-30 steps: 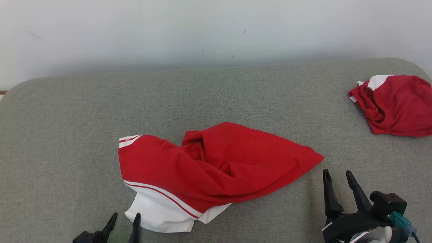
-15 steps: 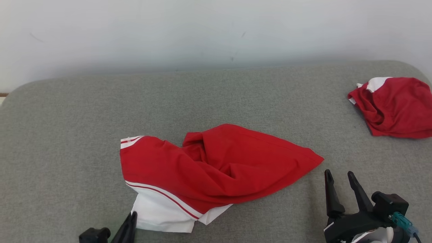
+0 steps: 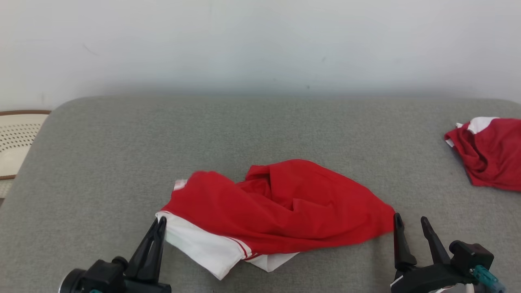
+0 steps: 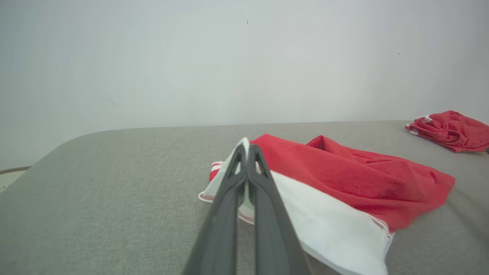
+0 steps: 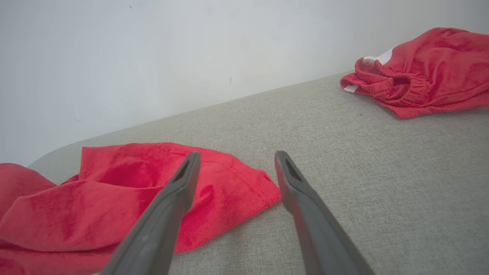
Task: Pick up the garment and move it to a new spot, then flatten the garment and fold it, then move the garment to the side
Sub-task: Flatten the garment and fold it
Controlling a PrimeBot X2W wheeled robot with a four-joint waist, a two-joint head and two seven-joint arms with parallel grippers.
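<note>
from my station i see the crumpled red garment with a white striped band (image 3: 293, 203) lying near the middle of the grey fabric-covered counter (image 3: 101, 142), toward its near edge. the white band is at the robot's left end and a red corner runs out to the right. the left fingers (image 3: 158, 228) are pressed tight together on the corner of that white band. in the left wrist view a sliver of white cloth shows pinched between them, and the band slopes away from them down to the counter. the right fingers (image 3: 399, 228) stand spread wide with nothing in them, just beside the garment's right red corner; i cannot tell whether the nearer tip touches the cloth. in the right wrist view that corner lies flat on the counter, reaching into the gap between them. a second bunched red garment with a bit of white (image 3: 492, 154) sits well apart at the counter's right edge. a pale plain wall (image 3: 260, 40) rises behind, and a cream perforated panel with a brown rim (image 3: 16, 138) shows past the counter's left end.
</note>
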